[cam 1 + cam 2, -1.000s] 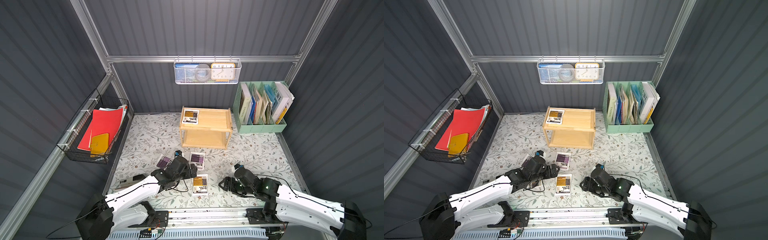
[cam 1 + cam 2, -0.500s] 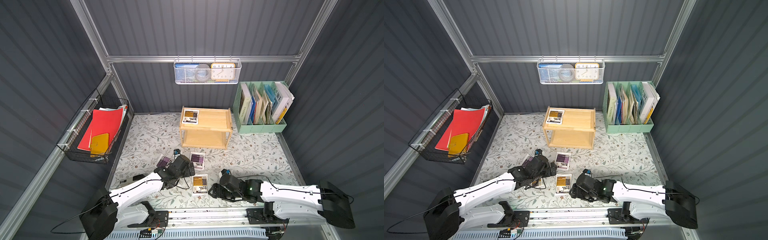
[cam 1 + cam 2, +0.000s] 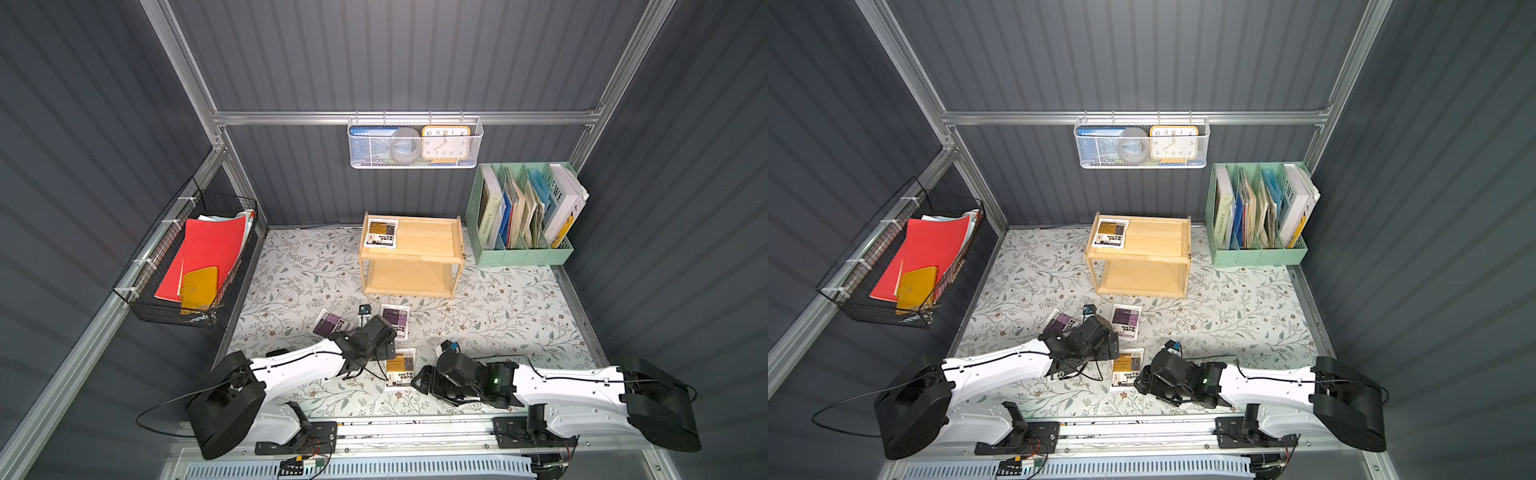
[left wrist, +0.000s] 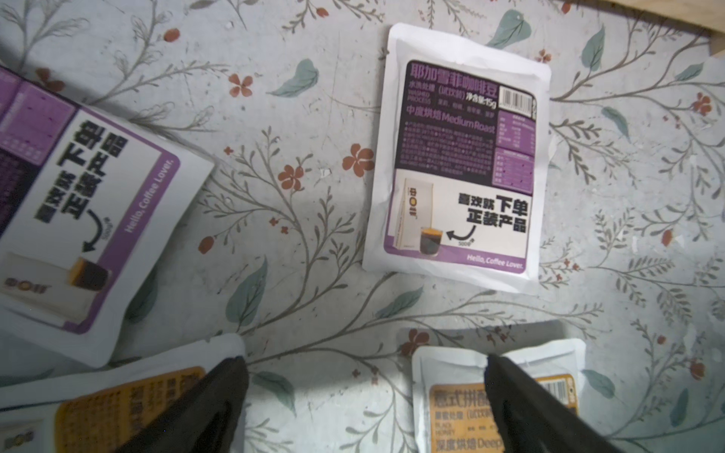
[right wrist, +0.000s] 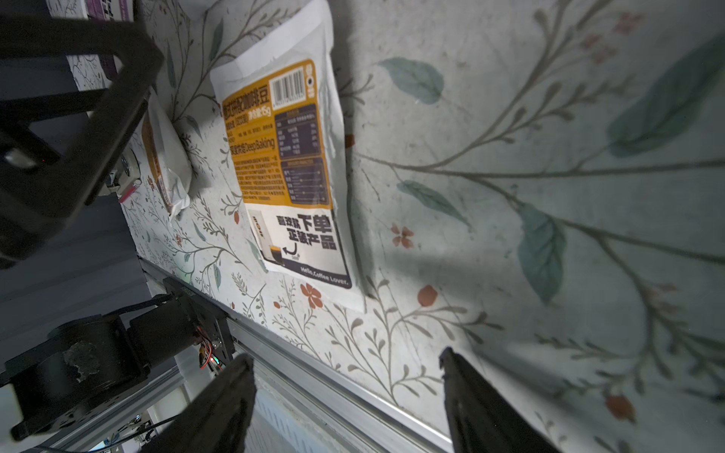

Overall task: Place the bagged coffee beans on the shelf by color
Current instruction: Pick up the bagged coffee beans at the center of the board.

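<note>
An orange pouch (image 5: 286, 176) is faced by the open, empty right tool (image 5: 345, 359); gripping it is likely required next.

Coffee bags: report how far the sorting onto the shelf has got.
Done: one yellow-orange bag lies on the shelf, top tier. In hand: nothing; the left gripper and right gripper are open and empty. Left, all on the mat: one purple bag, a second purple bag, a near yellow-orange bag, and a last yellow-orange bag.
</note>
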`<state>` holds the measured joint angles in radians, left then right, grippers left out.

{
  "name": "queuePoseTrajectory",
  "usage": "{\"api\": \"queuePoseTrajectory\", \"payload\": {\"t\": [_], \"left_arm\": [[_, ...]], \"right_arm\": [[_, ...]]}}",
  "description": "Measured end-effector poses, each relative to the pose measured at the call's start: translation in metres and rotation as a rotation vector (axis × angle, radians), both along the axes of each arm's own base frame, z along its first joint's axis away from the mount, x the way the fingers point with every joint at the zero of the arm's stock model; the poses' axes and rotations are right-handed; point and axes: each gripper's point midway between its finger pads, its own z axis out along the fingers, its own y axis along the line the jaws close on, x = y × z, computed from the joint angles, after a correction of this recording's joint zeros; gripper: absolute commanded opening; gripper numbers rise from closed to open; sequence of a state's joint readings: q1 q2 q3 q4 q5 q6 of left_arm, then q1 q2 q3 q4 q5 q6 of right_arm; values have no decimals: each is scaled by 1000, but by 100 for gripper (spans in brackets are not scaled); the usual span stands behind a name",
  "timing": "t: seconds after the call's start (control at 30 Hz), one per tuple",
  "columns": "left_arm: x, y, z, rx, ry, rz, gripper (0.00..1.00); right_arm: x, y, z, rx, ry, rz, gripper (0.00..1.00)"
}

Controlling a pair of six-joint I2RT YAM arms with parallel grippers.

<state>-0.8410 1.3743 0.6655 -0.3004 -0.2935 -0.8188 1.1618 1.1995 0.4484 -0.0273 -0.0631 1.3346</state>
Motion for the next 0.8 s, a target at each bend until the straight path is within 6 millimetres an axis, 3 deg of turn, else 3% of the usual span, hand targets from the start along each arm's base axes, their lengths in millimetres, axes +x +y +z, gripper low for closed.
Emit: {"api": "queuePoseTrajectory", "payload": {"t": [0.27,0.8], "left_arm": [[-9,-3,-20,72,30,-5,100],[-5,-6,-28,140,30,28,100]], "right_arm": [[-1,4,-12,-11,24,-3,78],[1,13,-10,73,20,-16,78]]}}
